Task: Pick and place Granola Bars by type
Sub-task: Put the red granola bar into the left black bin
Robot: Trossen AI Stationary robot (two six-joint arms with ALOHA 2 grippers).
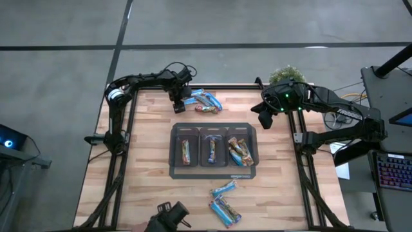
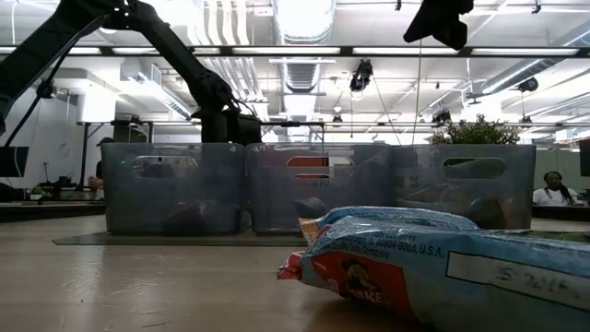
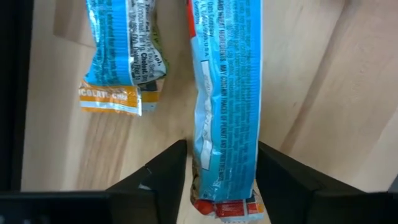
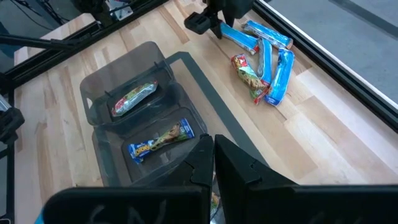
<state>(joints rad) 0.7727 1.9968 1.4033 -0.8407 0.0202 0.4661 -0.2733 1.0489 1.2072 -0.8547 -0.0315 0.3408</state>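
Left gripper (image 3: pixel 221 177) straddles a light blue bar (image 3: pixel 227 99) at the table's far side, fingers not yet clamped. Right gripper (image 4: pixel 213 155) clenched, empty, above the tray (image 4: pixel 124 62).

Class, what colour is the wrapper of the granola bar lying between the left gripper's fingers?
Light blue, with a red end; the granola bar shows best in the left wrist view.

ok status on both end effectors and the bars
Left end effector open astride a light blue granola bar, far pile. Right end effector shut, idle above tray. Nothing in the way.
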